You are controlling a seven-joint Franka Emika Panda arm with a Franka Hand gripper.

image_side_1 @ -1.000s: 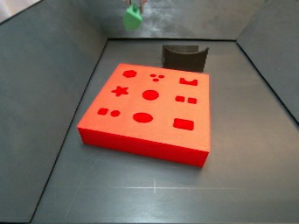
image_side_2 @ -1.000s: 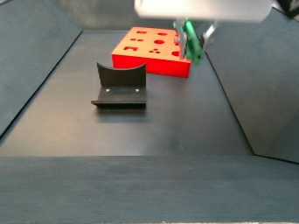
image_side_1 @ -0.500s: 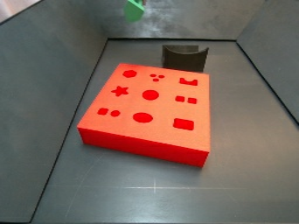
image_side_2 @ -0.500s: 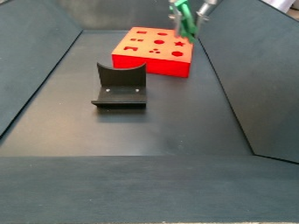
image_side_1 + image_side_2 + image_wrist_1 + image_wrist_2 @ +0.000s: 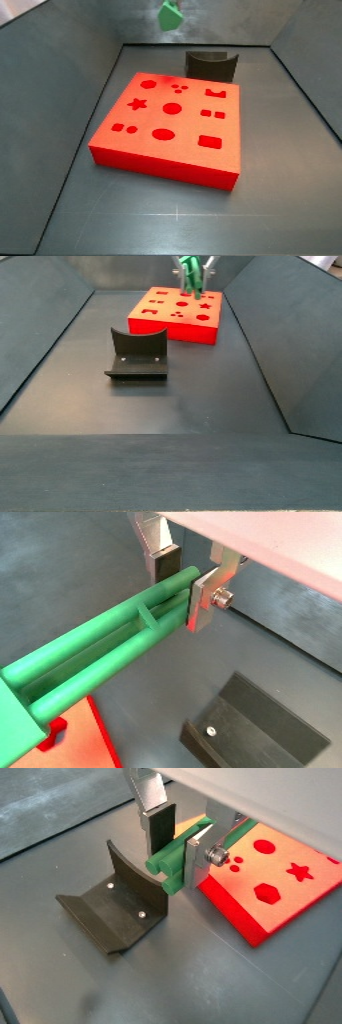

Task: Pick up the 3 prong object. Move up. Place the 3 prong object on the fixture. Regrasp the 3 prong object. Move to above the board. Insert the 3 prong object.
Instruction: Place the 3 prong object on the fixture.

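The hand (image 5: 182, 852) is clenched on the green peg (image 5: 107, 657), holding it in the air above the board's (image 5: 175, 311) far part. The board lies on the table (image 5: 187, 396) toward its far edge in this side view, and the fixture (image 5: 136, 354) stands nearer, apart

No readable text, labels, brands or numbers showed in any view. The board (image 5: 170, 115) carried only cut-out shapes, no lettering. The fixture (image 5: 136, 353) and the 3 prong object (image 5: 100, 662), clamped in the hand (image 5: 185, 580), were unmarked.
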